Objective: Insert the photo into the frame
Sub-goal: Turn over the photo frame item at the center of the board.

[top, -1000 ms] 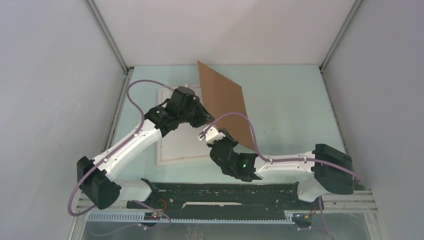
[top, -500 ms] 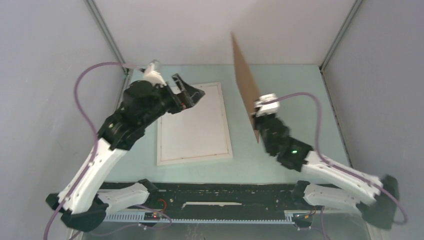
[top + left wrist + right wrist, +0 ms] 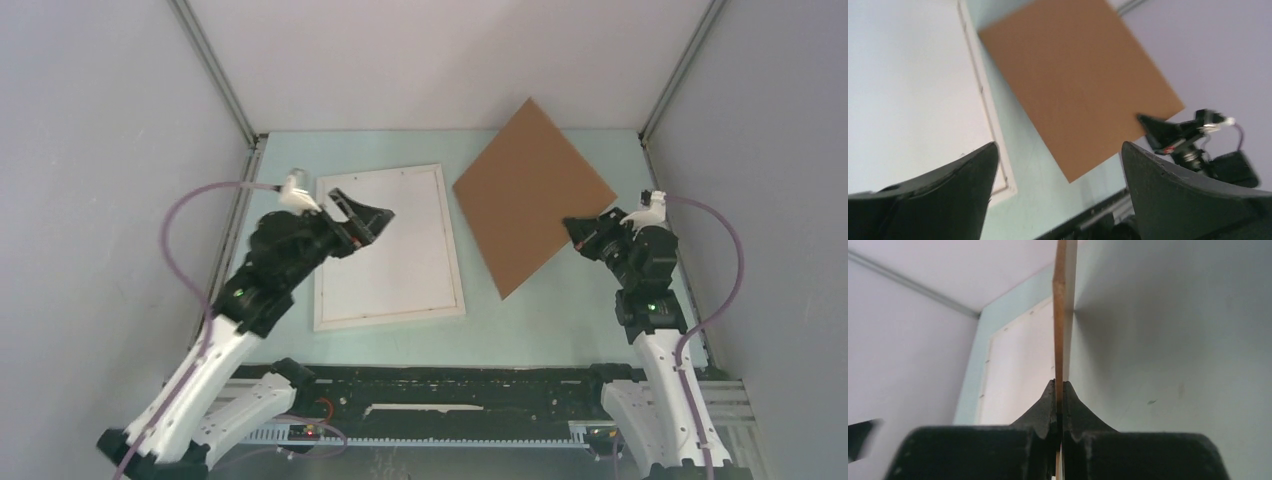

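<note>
The frame (image 3: 390, 318) lies flat on the table (image 3: 560, 320), left of centre, and our left gripper (image 3: 362, 212) hangs over its top-left part with the jaws spread wide, holding nothing. Our right gripper (image 3: 577, 226) is clenched on the right corner of the brown board (image 3: 530, 195) and holds it tilted, just right of the frame. We can't pick out the photo — only plain white shows inside the rim.
</note>
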Controlling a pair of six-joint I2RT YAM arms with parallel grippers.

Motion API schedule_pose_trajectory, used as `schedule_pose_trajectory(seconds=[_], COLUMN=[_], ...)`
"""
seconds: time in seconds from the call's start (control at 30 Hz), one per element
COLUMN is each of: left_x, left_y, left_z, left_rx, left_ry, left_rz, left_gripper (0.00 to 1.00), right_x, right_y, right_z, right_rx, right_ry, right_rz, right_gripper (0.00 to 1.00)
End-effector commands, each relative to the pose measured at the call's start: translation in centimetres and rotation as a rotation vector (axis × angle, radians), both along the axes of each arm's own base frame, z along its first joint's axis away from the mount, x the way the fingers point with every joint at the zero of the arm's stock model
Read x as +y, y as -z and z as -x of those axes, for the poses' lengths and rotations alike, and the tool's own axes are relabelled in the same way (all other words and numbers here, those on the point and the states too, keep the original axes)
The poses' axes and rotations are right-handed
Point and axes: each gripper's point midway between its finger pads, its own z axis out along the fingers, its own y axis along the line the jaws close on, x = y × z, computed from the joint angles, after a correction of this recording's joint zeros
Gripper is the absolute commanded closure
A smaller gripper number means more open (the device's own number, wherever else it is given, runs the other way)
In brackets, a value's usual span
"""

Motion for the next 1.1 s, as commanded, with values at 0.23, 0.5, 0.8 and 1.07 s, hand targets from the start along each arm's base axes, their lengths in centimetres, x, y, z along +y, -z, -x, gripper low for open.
schedule_pose_trajectory(seconds=[0.23,0.5,0.8,1.07], left_x=[-6.5,-6.9,-6.7,-5.1], left_y=[9.6,10.3,10.7,11.1], left_z=[-2.2,-2.4,-2.0,-1.5], left_rx=[0.249,0.265,0.247,0.237], left_ry=[0.233,0.244,0.185,0.092], left_rz=[0.452,0.460,0.551,0.638], left_gripper=[0.00,0.00,0.00,0.00], right_x=[4.7,4.9,8.2,10.8], right_y=[-8.4,-8.6,-8.3,-6.9], right_z=[3.1,3.3,3.6,2.8], right_rx=[-0.191,-0.179,-0.195,-0.137], right_ry=[-0.249,-0.261,-0.313,-0.268], right_rz=[-0.342,-0.380,-0.597,-0.716], right_gripper=[1.00,1.00,1.00,1.00])
